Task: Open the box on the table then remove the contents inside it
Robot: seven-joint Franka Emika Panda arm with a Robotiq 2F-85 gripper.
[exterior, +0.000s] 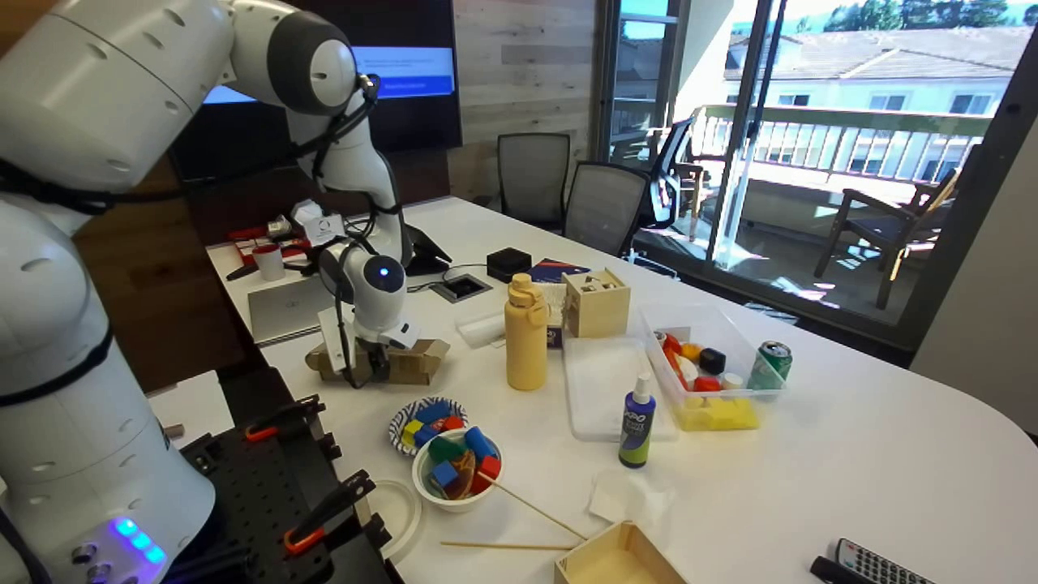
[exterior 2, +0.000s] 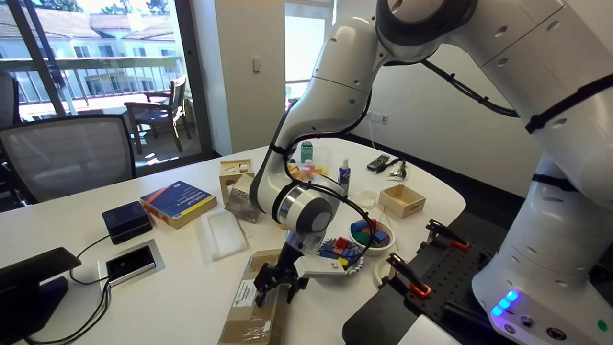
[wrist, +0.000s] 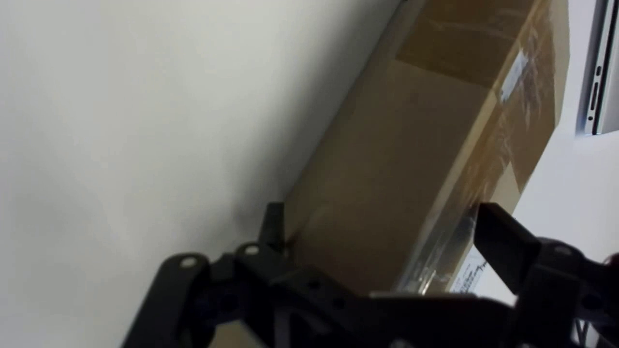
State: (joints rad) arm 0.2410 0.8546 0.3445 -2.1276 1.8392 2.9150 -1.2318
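The box (exterior 2: 251, 311), long, low and tan-brown, lies on the white table (exterior 2: 177, 297) with clear and brown tape and a white label on it. In an exterior view the same box (exterior: 418, 363) is partly hidden behind my hand. Its top looks closed and its contents are out of sight. My gripper (exterior 2: 275, 301) hangs low over the box's long edge, jaws wide apart. In the wrist view one of the fingers (wrist: 274, 227) is beside the box's side, above the table, and the opposite one is over the taped face. Whether either touches cannot be told.
Near the box stand a yellow bottle (exterior: 526, 341), a patterned plate (exterior: 397, 422) and a white bowl (exterior: 454, 504) of coloured blocks. A laptop (exterior: 284, 308) lies on its far side. A thick book (exterior 2: 178, 201) and a black cube-like device (exterior 2: 127, 221) sit farther along the table.
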